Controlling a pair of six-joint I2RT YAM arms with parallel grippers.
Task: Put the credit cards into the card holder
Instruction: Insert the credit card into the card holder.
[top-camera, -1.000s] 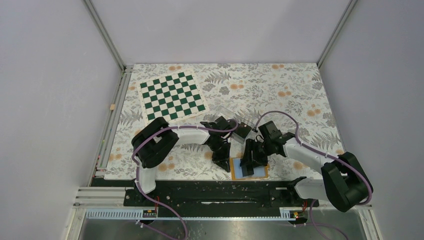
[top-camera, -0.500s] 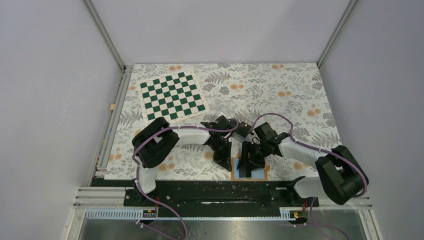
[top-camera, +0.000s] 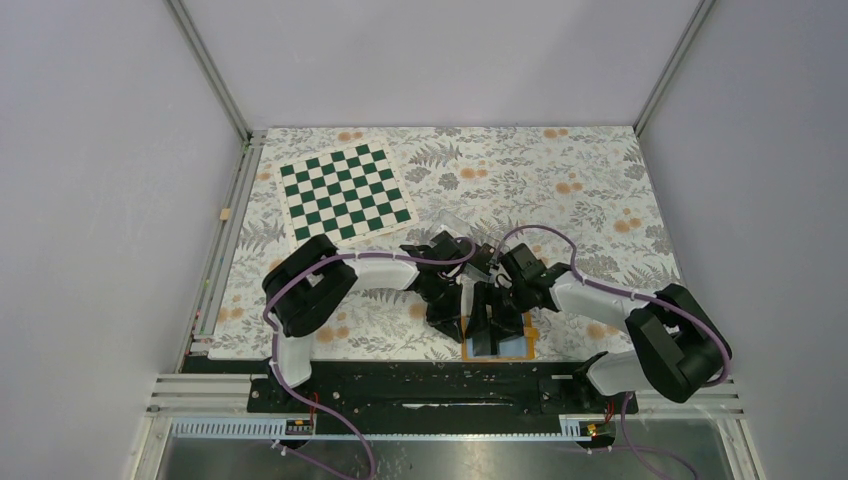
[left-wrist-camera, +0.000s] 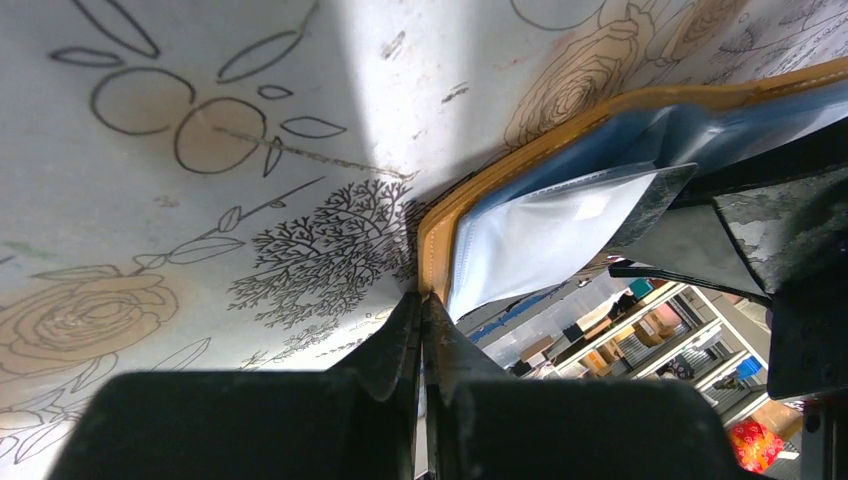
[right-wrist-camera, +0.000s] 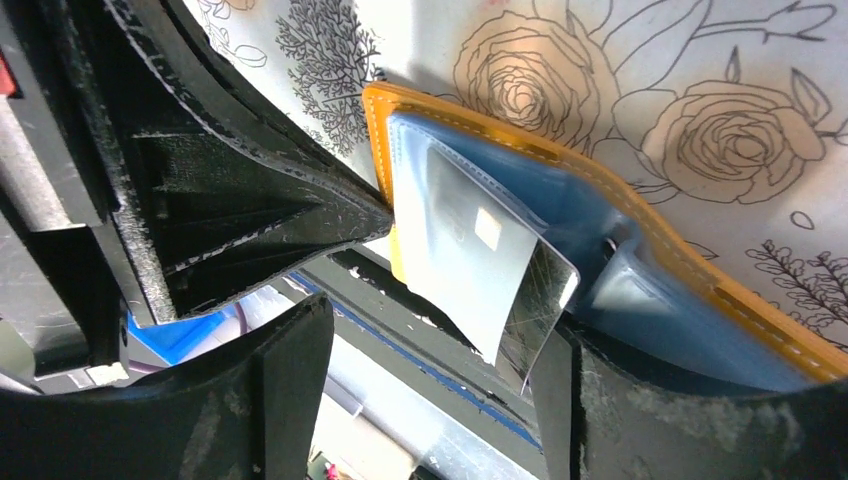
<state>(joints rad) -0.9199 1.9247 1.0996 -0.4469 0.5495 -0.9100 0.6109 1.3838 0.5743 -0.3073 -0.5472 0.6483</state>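
Observation:
The card holder (top-camera: 527, 345) lies open at the table's near edge, orange with light blue pockets. In the left wrist view my left gripper (left-wrist-camera: 422, 300) is shut, its tips pressing on the holder's orange edge (left-wrist-camera: 434, 235). My right gripper (right-wrist-camera: 435, 330) is open and straddles a glossy dark credit card (right-wrist-camera: 470, 255). The card sits partly in a blue pocket, its free end sticking out and close to my right-hand finger (right-wrist-camera: 600, 410). In the top view both grippers, left (top-camera: 452, 318) and right (top-camera: 490, 335), crowd over the holder and hide the card.
A green and white chessboard (top-camera: 345, 192) lies at the back left. A clear plastic box (top-camera: 455, 222) stands just behind the grippers. The black rail (top-camera: 440, 385) runs right below the holder. The left gripper's fingers (right-wrist-camera: 250, 200) fill the right wrist view's left side.
My right gripper has moved left over the card holder, closing in on the left gripper. The left arm has stayed in place.

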